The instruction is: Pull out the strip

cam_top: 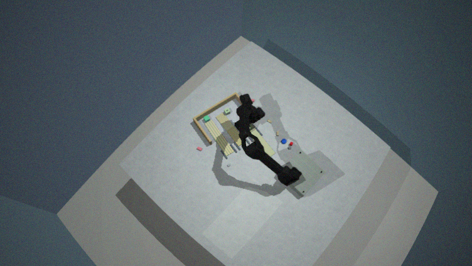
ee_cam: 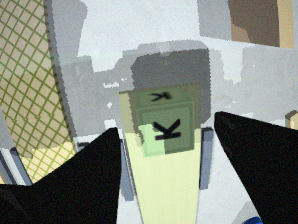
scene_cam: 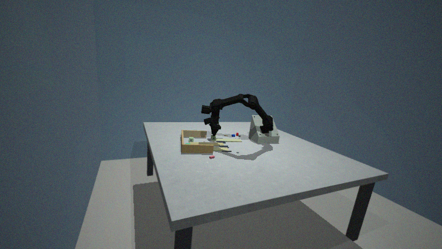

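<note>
The green cube with a black K [ee_cam: 180, 117] [scene_cam: 213, 138] rests on the far end of the plain pale yellow strip [ee_cam: 167, 190] [cam_top: 265, 144] [scene_cam: 230, 140], which lies flat between grey-blue rails [ee_cam: 205, 167]. My gripper [ee_cam: 168, 128] [scene_cam: 213, 135] is open and empty just above the cube, pointing down. In the wrist view its black fingers stand apart, one to the left and one to the right of the cube and strip. The arm covers most of the cube in the top view. Whether the fingertips reach down beside the cube is unclear.
A crosshatched strip [ee_cam: 25, 100] [cam_top: 231, 130] and a ribbed strip [cam_top: 214, 131] lie alongside. A second pale cube [cam_top: 226, 111] [scene_cam: 191, 140] and a bright green cube [cam_top: 206, 118] sit within the wooden walls [cam_top: 216, 106] [scene_cam: 198, 149]. A pink block [cam_top: 199, 148] [scene_cam: 211, 157] lies outside.
</note>
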`<state>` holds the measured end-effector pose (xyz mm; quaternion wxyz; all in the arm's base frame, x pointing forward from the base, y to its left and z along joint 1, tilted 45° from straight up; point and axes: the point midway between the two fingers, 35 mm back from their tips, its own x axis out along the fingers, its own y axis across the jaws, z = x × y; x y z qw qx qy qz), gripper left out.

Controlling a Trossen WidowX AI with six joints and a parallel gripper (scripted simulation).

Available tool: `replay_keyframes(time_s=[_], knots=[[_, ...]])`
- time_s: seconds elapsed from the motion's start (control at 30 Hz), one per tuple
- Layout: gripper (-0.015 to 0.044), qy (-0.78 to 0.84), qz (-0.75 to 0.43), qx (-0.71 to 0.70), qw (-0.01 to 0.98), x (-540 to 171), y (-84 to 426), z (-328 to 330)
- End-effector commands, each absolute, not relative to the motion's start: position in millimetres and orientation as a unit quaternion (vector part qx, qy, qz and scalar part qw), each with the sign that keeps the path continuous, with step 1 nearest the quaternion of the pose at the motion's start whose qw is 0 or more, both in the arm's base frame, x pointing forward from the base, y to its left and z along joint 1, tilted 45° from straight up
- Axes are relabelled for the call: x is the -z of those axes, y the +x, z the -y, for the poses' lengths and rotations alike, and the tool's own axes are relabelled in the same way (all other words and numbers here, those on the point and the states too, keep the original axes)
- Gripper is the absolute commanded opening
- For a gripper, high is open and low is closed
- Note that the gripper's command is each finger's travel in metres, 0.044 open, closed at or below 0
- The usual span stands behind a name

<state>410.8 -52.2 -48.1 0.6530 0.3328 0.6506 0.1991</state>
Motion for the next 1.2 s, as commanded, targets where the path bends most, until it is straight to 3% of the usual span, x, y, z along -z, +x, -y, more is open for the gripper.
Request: replay_keyframes(time_s=[0.0, 0.57, 0.7, 0.9, 1.03, 1.17], knots=[[0.0250, 0.336, -0.653, -0.200, 0.649, 54.7, 409.1, 45.9], [0.0250, 0.337, -0.653, -0.200, 0.649, 68.7, 409.1, 31.2], [0.0145, 0.334, -0.652, -0.201, 0.651, 66.8, 410.6, 32.7], [0.0105, 0.334, -0.652, -0.201, 0.651, 66.8, 410.6, 32.7], [0.0000, 0.334, -0.652, -0.200, 0.651, 65.3, 408.1, 34.0], [0.0000, 0.334, -0.653, -0.200, 0.650, 56.4, 392.8, 40.6]])
